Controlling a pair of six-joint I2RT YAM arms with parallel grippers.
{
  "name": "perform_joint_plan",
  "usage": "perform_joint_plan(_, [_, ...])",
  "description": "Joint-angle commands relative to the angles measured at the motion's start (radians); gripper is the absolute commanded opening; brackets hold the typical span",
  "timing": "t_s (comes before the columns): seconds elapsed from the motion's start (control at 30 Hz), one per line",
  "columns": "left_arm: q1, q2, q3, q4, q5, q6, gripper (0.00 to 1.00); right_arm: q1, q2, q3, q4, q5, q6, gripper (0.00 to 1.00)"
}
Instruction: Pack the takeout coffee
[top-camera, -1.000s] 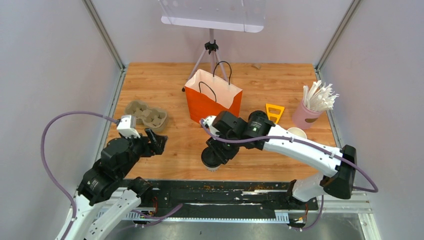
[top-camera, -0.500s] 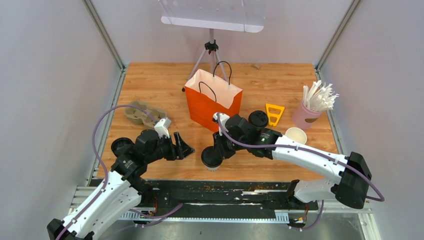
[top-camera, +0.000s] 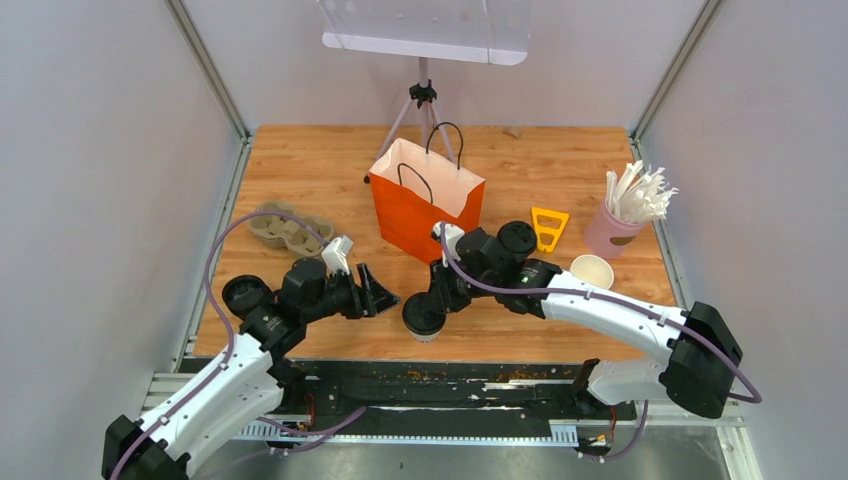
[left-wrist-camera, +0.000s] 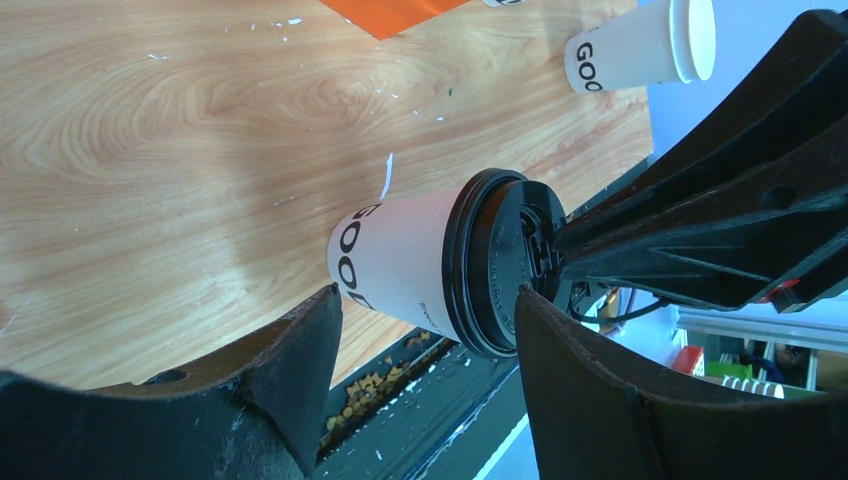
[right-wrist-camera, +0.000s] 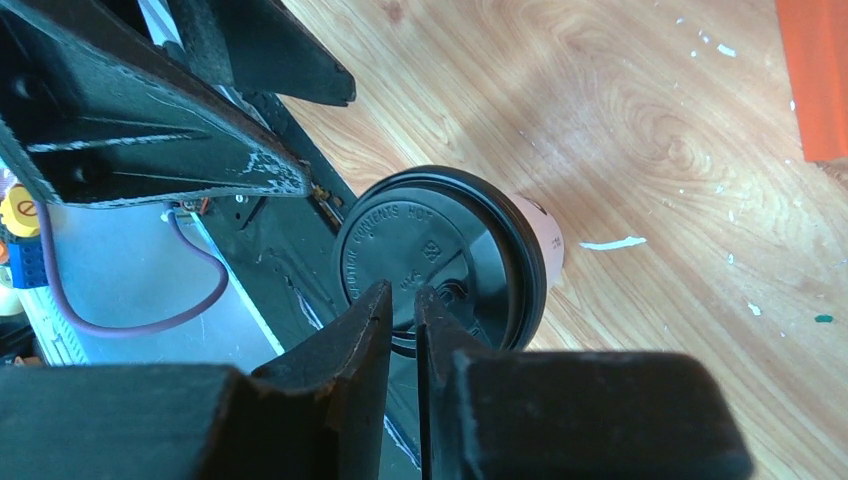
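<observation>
A white paper coffee cup (top-camera: 423, 318) with a black lid stands upright near the table's front edge. The left wrist view shows the cup (left-wrist-camera: 400, 265) side-on. My right gripper (top-camera: 437, 298) hangs just over it, shut. In the right wrist view its fingertips (right-wrist-camera: 402, 290) sit at the near part of the lid (right-wrist-camera: 430, 240). My left gripper (top-camera: 385, 292) is open just left of the cup. Its fingers (left-wrist-camera: 300, 350) frame the cup without touching it. The orange paper bag (top-camera: 425, 200) stands open behind. A second round black lid (top-camera: 517, 237) shows behind the right arm.
A brown pulp tray (top-camera: 290, 228) lies at the left. A lidless white cup (top-camera: 592, 270) stands at the right, by a pink cup of white straws (top-camera: 620, 225) and a yellow card (top-camera: 548, 225). A tripod (top-camera: 423, 100) stands behind the bag. The black rail (top-camera: 450, 385) runs along the front edge.
My left arm has swung right, bringing its open gripper up beside the cup, its jaws a little narrower. The right gripper has closed over the lid.
</observation>
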Motion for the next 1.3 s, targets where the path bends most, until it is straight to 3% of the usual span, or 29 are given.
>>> perform_joint_plan(0.0, [0.003, 0.011, -0.014, 0.098, 0.032, -0.010, 0.70, -0.007, 0.014, -0.022, 0.062, -0.031, 0.006, 0.16])
perform_joint_plan(0.3, [0.001, 0.051, -0.109, 0.277, 0.116, -0.062, 0.61, -0.010, 0.014, -0.066, 0.069, -0.028, 0.000, 0.15])
perform_joint_plan(0.7, [-0.002, 0.093, -0.124, 0.336, 0.161, -0.068, 0.61, -0.010, 0.018, -0.082, 0.075, -0.028, 0.005, 0.15])
perform_joint_plan(0.9, [-0.008, 0.086, -0.132, 0.343, 0.165, -0.075, 0.66, -0.010, 0.011, -0.086, 0.077, -0.028, 0.011, 0.15])
perform_joint_plan(1.27, [-0.014, 0.082, -0.133, 0.263, 0.128, -0.048, 0.57, -0.010, 0.001, -0.104, 0.082, -0.023, 0.016, 0.15])
